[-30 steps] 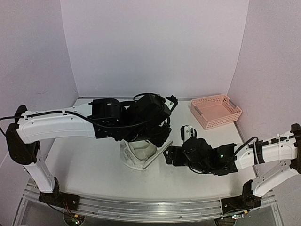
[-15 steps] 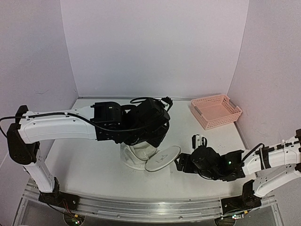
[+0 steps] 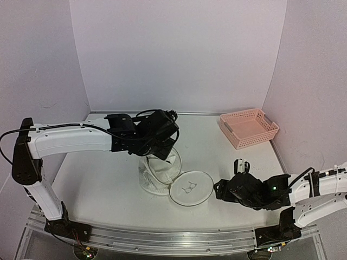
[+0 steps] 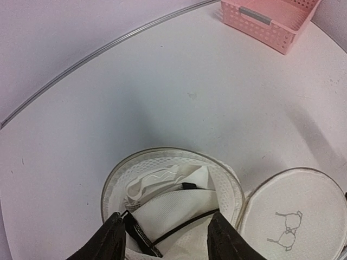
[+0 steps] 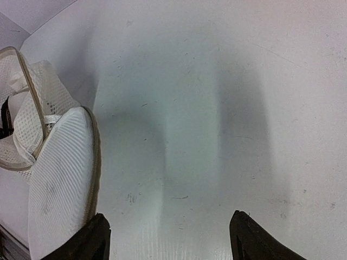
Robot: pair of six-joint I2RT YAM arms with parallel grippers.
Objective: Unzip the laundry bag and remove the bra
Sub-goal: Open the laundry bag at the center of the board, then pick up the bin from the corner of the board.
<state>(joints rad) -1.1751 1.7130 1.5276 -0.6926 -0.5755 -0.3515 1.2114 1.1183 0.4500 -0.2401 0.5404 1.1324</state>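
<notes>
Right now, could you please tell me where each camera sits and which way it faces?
Top external: fixed above and behind the robot, looking down on the table; left arm and right arm show.
Left wrist: on the left arm, looking down into the opened laundry bag at the bra; left end effector at bottom.
Right wrist: low, looking across the table, laundry bag at left; right end effector at bottom.
Shared: all three show the laundry bag.

laundry bag (image 4: 162, 162): white mesh cloth | basket (image 3: 249, 130): pink plastic lattice | table (image 3: 108, 179): matt
</notes>
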